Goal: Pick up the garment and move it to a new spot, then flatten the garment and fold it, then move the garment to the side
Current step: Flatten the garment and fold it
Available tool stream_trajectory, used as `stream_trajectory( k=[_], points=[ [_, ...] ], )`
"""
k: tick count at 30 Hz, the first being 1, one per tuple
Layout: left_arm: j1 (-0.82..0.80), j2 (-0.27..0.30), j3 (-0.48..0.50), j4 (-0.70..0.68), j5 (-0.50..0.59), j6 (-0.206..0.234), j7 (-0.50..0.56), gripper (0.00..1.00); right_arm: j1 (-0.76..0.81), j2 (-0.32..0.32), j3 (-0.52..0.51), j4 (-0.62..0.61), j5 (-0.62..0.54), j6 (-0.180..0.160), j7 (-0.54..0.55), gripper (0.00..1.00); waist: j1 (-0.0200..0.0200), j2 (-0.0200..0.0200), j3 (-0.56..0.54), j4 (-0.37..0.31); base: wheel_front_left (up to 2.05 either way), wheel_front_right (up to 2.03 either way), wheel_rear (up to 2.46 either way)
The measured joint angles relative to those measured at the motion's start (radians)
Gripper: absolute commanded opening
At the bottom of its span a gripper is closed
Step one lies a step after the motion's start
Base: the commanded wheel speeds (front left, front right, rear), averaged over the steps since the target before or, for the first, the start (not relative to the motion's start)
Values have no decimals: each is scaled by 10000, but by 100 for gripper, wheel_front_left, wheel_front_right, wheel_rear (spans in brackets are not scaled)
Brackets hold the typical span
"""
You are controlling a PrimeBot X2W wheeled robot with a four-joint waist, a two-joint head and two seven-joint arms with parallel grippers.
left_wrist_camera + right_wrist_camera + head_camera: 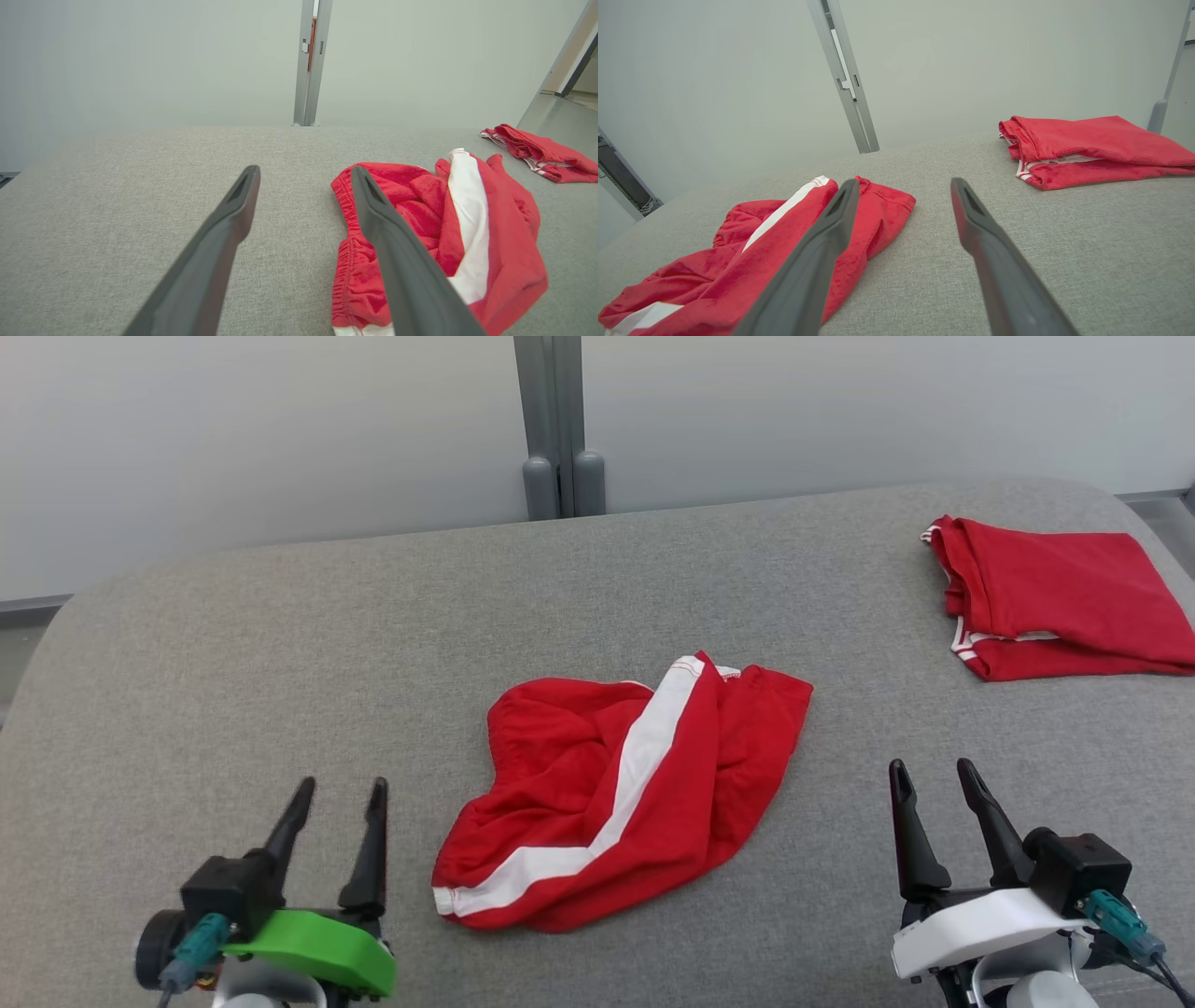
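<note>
Crumpled red garment [616,793] with a broad white side stripe lies bunched at the middle of the grey padded surface [280,663], slightly toward 6 o'clock in the head view, elastic waistband facing 9 o'clock. Left gripper [342,786] at 7 o'clock, fingers spread apart, nothing between them, just beside the garment's waistband side but not touching. Right gripper [932,765] at 5 o'clock, fingers also parted and empty, near the garment's 3 o'clock edge, apart from it. Second red garment [1055,597], folded with white trim, sits at 2 o'clock, well apart, cut off by the frame's right edge. Grey post [557,429] at 12 o'clock against the pale wall. Small white bit at the stripe's top end, too small to tell if it carries print. Left wrist view: one finger [402,261] covers part of the waistband, garment's lower edge cut by the frame bottom. Right wrist view: one finger [808,270] overlaps the garment's middle, hem there hidden.
</note>
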Motion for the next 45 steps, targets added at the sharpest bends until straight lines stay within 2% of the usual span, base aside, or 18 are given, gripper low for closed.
stream_trajectory(
  k=[5, 8, 16, 21, 26, 34, 39, 45],
  points=[
    [457, 0, 1377, -761, 654, 0, -15, 100, 169, -35, -86, -67, -2, 0, 0, 100, 0, 0, -33, 91, 0, 0, 0],
    [701, -86, 1971, -995, 922, -205, -15, 100, 267, -90, -144, -84, -8, 0, 0, 100, 0, 0, -38, 164, 0, 0, 0],
    [1118, -608, 2740, -1076, 1718, -660, -15, 100, 291, -278, 192, 61, -6, 0, 0, 100, 0, 0, -68, 369, 0, 0, 0],
    [1104, -924, 2936, -949, 2002, -922, -15, 100, -933, -754, 1104, 679, -113, 0, 171, 100, 0, 0, -57, 578, 0, 0, 0],
    [1032, -1210, 3045, -786, 2268, -1127, -13, 100, -2670, -1049, 1898, 1662, -291, 0, 869, 100, 0, 0, 6, 846, 0, 0, 0],
    [628, -1590, 3024, -476, 2452, -1390, -15, 100, -5181, -1204, 2805, 4194, -261, 2, 2871, 100, 0, 0, 343, 1467, 0, 0, 0],
    [449, -1781, 3010, -316, 2508, -1465, -15, 100, -6159, -1375, 3381, 5346, 159, 0, 3745, 100, 0, 0, 582, 1892, 0, 0, 0],
    [382, -1893, 3010, -247, 2535, -1505, -15, 100, -6874, -1540, 4025, 6372, 807, 0, 4297, 100, 0, 0, 827, 2244, 0, 0, 0]
  ],
)
